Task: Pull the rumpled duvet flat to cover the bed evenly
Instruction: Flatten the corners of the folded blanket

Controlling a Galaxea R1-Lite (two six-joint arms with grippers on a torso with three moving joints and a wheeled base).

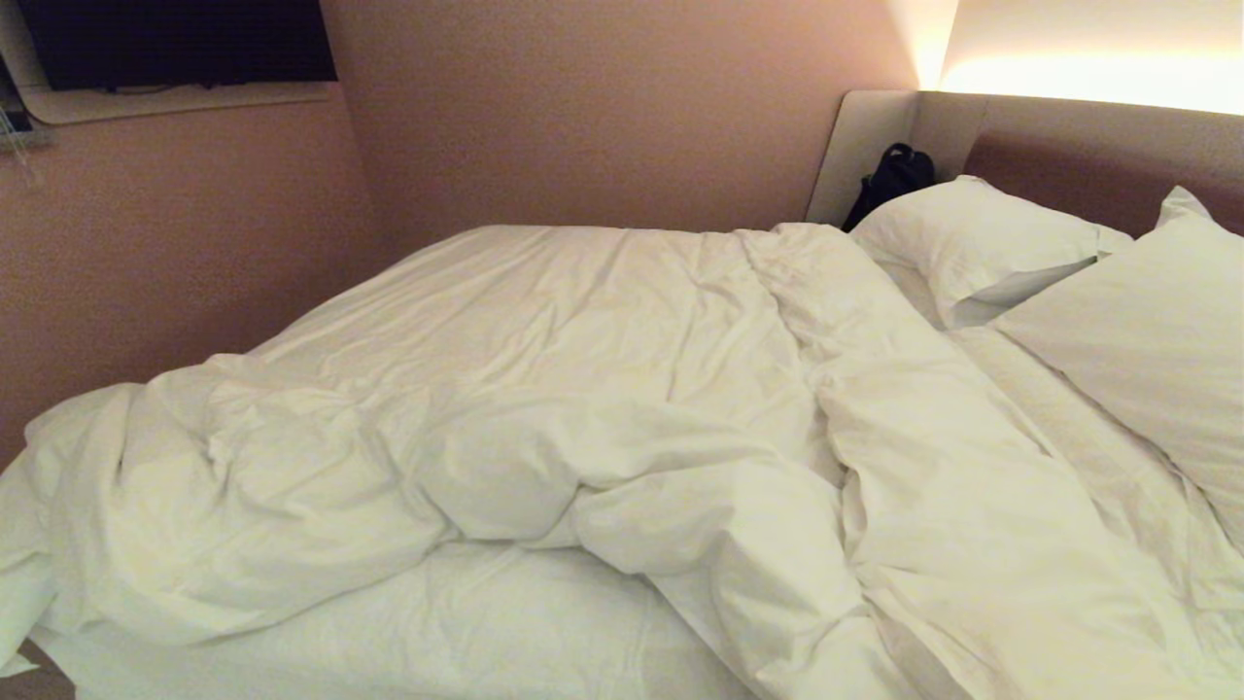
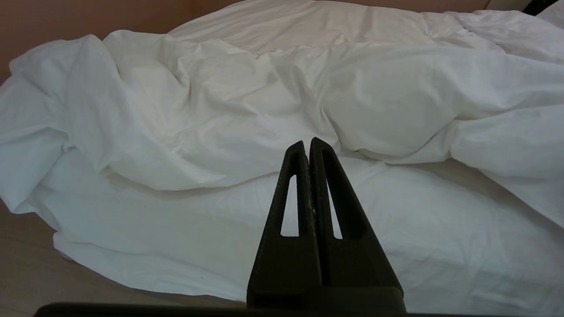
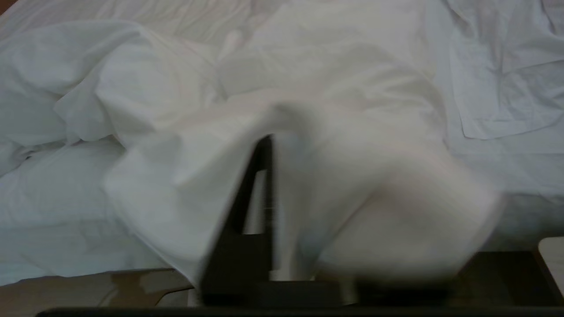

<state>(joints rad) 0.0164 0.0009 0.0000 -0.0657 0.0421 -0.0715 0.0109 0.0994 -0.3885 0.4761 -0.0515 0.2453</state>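
From my seat at the controls, the head camera shows the thick, puffy white cotton duvet (image 1: 544,408) lying rumpled across the wide low bed with its white-sheeted mattress (image 1: 437,632). It is bunched into heavy folds toward the near edge and the robot's left corner, leaving a strip of bare sheet exposed along the front. Two plump white pillows (image 1: 982,243) rest against the padded beige-and-brown headboard (image 1: 1088,146) on the far right, and a dark bag (image 1: 889,180) sits in the corner beside them. Neither arm shows in that view.

My left gripper (image 2: 308,145) hangs over the bare sheet just short of the duvet's folded edge — its black fingers pressed together, holding nothing.

My right gripper (image 3: 282,145) is at the bed's near edge with a blurred fold of duvet draped over it. One dark finger (image 3: 260,189) shows and the cloth hides the other; the gripper is partly open, but I cannot tell whether it grips the fabric.
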